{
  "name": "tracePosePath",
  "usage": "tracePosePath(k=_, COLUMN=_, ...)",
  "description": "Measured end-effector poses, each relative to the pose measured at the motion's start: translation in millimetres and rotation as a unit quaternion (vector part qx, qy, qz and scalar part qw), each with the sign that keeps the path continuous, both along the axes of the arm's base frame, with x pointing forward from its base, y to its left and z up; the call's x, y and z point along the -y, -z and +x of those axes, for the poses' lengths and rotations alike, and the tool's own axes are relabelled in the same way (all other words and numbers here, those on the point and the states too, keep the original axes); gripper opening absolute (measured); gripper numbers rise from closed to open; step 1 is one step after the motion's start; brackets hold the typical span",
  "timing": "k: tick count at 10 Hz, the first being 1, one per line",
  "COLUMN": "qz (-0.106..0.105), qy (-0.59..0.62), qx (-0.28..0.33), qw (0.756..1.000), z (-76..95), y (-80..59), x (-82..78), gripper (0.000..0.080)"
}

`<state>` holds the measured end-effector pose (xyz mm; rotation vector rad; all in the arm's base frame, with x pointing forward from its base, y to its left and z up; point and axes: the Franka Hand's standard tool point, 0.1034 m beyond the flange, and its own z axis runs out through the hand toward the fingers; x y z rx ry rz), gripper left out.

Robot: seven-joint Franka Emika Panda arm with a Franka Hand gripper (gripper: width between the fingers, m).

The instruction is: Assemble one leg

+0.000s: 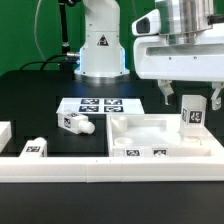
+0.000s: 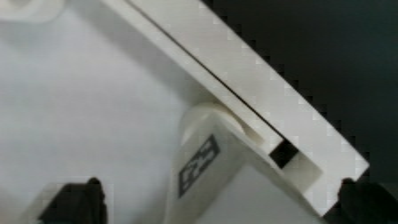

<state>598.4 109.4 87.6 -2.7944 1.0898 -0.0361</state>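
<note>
A leg (image 1: pixel 192 116), a short white block with a black-and-white tag, stands upright at the corner of the large white tray-shaped panel (image 1: pixel 140 131) on the exterior view's right. My gripper (image 1: pixel 189 97) hangs just above it, open, with one finger on each side of the leg's top and not touching it. In the wrist view the leg (image 2: pixel 210 163) lies against the panel's raised rim (image 2: pixel 228 62), and my dark fingertips (image 2: pixel 75 203) are spread wide at the picture's edge, with the gripper (image 2: pixel 219 204) empty.
Two more legs lie on the black table, one (image 1: pixel 75 123) beside the panel and one (image 1: pixel 35 148) nearer the front; another white part (image 1: pixel 4 132) sits at the left edge. The marker board (image 1: pixel 95 104) lies behind. A long white rail (image 1: pixel 100 168) runs along the front.
</note>
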Motion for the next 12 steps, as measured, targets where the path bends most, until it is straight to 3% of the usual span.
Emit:
tracePosePath(k=1, qz=-0.012, qy=-0.052, qx=0.006, qw=0.999, z=0.6, y=-0.5, x=-0.2, gripper=0.0649)
tracePosePath(k=5, qz=-0.028, qy=-0.199, qx=0.022, qw=0.979, z=1.0, y=-0.3, x=1.0, gripper=0.0649)
tracePosePath(k=7, qz=-0.06, qy=-0.316, qx=0.027, qw=0.947, z=4.9, y=-4.1, x=-1.6, gripper=0.0649)
tracePosePath(k=9, qz=-0.069, qy=-0.385, qx=0.032, qw=0.92, z=6.0, y=-4.5, x=-2.1, gripper=0.0649)
tracePosePath(k=10, qz=-0.069, qy=-0.386, qx=0.033, qw=0.919, z=6.6, y=-4.5, x=-1.8, gripper=0.0649)
tracePosePath(k=12, qz=-0.069, qy=-0.386, qx=0.033, qw=0.919, z=6.7, y=-4.4, x=-1.9, gripper=0.0389)
